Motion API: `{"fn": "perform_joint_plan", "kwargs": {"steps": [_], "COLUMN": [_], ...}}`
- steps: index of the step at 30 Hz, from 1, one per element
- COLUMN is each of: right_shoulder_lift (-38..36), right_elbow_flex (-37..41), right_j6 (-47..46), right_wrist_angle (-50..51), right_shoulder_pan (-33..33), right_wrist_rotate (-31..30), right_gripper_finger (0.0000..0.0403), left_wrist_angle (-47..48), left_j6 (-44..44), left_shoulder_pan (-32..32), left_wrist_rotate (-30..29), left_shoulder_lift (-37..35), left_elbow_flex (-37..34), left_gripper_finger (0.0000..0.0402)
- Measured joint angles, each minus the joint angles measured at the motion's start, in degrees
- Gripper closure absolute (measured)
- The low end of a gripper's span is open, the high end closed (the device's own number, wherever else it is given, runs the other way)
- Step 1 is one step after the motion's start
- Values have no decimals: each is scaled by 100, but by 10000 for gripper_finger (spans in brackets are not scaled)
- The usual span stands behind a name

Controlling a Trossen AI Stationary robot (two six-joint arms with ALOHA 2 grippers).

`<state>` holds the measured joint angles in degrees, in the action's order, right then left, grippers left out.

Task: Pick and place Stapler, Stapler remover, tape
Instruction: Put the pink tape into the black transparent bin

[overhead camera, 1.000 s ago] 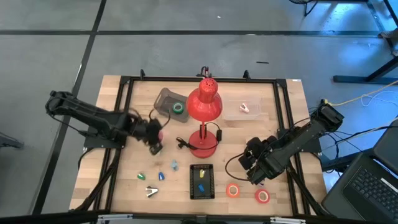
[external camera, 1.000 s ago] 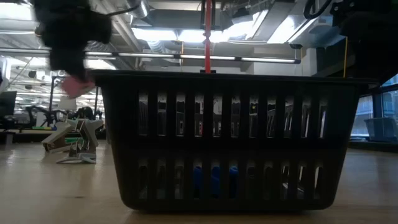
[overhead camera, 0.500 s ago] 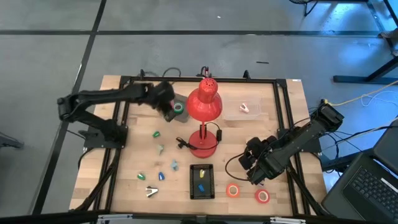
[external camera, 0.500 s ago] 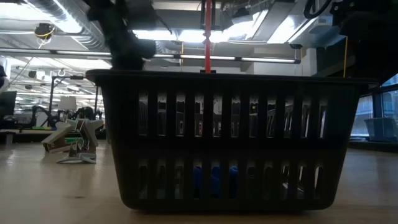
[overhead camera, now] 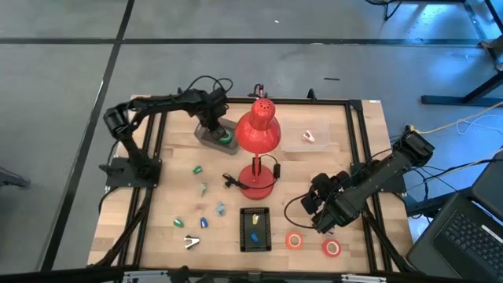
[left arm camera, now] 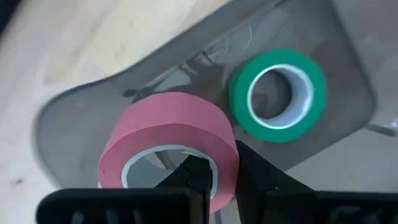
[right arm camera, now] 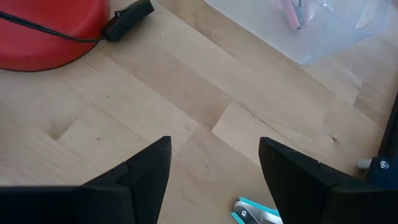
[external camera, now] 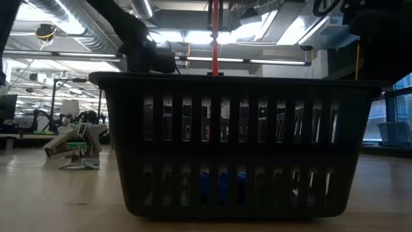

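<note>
The left gripper (left arm camera: 221, 177) is clamped on a pink ring-shaped tape roll (left arm camera: 168, 140) above the grey translucent tray (left arm camera: 81, 106), a green tape roll (left arm camera: 278, 94) at its two o'clock. The right gripper (right arm camera: 214, 168), fingers apart, waits over the wooden table (right arm camera: 155, 112).

In the low view, the black basket (external camera: 235, 145) blocks nearly everything behind it; only blue shapes show through its slats, too dim to identify. The lamp (overhead camera: 258, 134) shade hides part of the grey tray (overhead camera: 211, 135) from above. The pink tape (left arm camera: 169, 146) is partly hidden in the left wrist picture, its lower rim behind the fingers (left arm camera: 198, 180). A blue-handled item (right arm camera: 255, 213) is cut off by the right wrist picture's edge.
</note>
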<state>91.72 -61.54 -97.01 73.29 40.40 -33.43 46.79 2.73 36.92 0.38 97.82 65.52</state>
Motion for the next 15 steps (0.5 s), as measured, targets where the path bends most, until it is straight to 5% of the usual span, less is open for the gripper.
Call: {"fn": "perform_joint_plan", "kwargs": {"steps": [12, 15], "right_shoulder_lift": [0, 0], "right_elbow_flex": [0, 0], "right_j6": [-2, -2], "right_wrist_angle": [-47, -62], "right_shoulder_pan": [2, 0], "right_wrist_rotate": [-151, -151], "right_gripper_finger": [157, 157], "left_wrist_angle": [-192, -248], "left_j6": [-103, -142], "left_shoulder_pan": [57, 31], "left_wrist_rotate": [112, 80], "left_shoulder_lift": [799, 818], "left_elbow_flex": [15, 13], "left_gripper_finger": [365, 320]}}
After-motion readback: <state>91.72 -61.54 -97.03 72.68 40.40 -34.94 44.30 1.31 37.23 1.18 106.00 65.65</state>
